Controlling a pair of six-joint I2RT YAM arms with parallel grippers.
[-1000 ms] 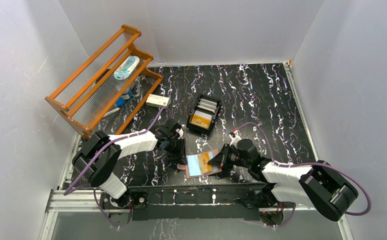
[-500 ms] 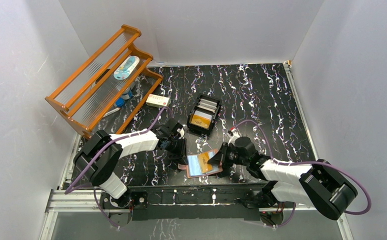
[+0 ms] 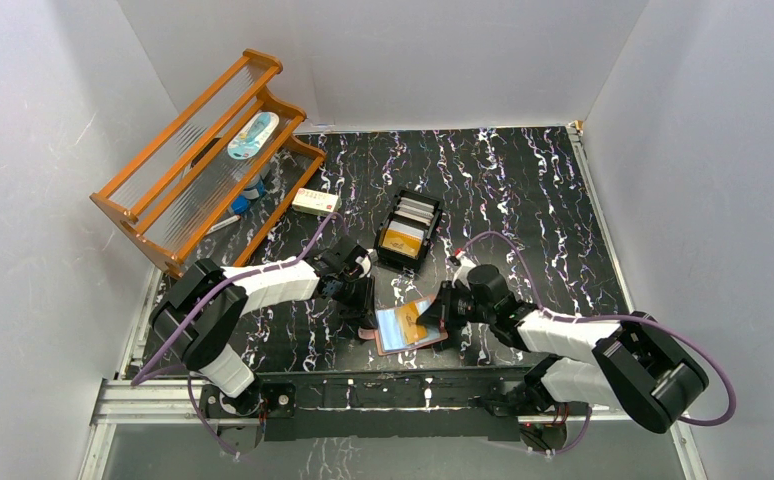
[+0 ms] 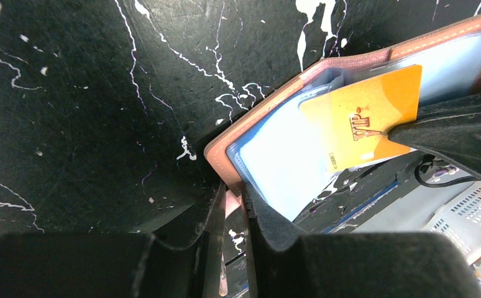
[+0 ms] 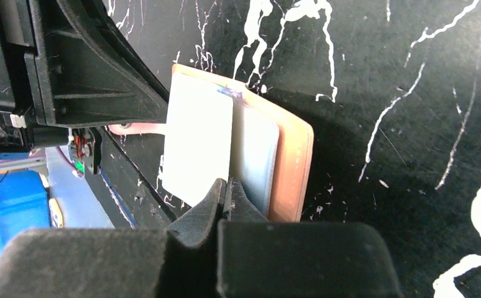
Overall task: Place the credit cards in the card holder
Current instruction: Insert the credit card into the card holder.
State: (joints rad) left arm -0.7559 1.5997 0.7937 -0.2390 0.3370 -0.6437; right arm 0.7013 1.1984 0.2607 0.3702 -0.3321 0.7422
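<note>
The card holder, salmon-brown leather with clear sleeves, lies open near the table's front edge. My left gripper is shut on its left edge; in the left wrist view the leather runs in between the jaws of that gripper. My right gripper is shut on a gold-orange credit card marked VIP, slanted over the open sleeves. The right wrist view shows that card glaring white, pinched at its near edge by the right gripper, with the holder beneath it. More credit cards stand in a black tray.
The black slotted tray sits just behind the holder. A white-and-red small box lies to the back left beside an orange wooden rack holding small items. White walls close in three sides.
My right gripper has tilted, its wrist swinging slightly left and away, with the gold card still about where it was over the holder. The holder has shifted a little. The left gripper has kept its grip and place.
</note>
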